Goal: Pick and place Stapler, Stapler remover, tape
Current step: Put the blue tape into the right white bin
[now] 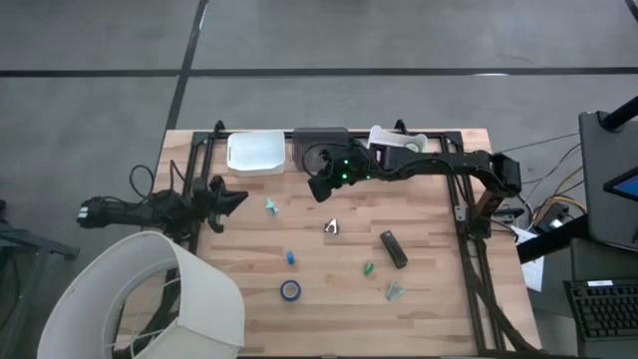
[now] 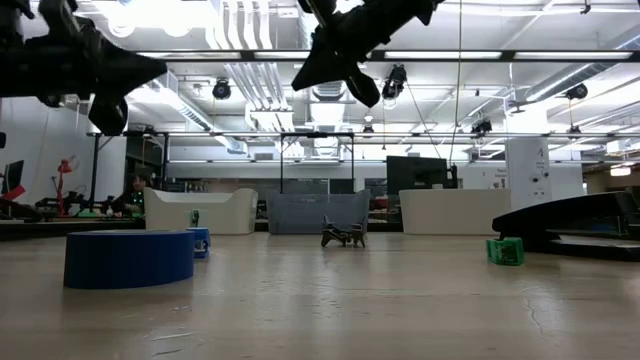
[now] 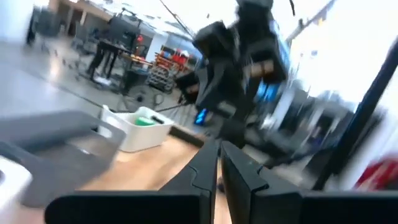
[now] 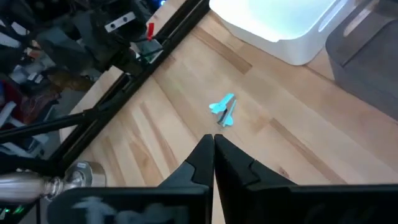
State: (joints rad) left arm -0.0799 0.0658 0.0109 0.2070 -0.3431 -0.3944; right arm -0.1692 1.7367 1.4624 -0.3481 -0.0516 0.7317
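The right gripper (image 1: 321, 185) was held closed and empty above the wooden table (image 1: 429, 289), near the small teal claw-shaped piece (image 4: 222, 111); the left gripper (image 1: 235, 199), likewise closed, was moving above the table's left side.

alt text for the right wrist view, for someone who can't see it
The right gripper, its two dark fingers closed together, hangs above a light wooden table, aimed toward a small teal claw-shaped piece lying alone on the wood. A white bin sits beyond it, and a black frame rail runs along the table's edge.
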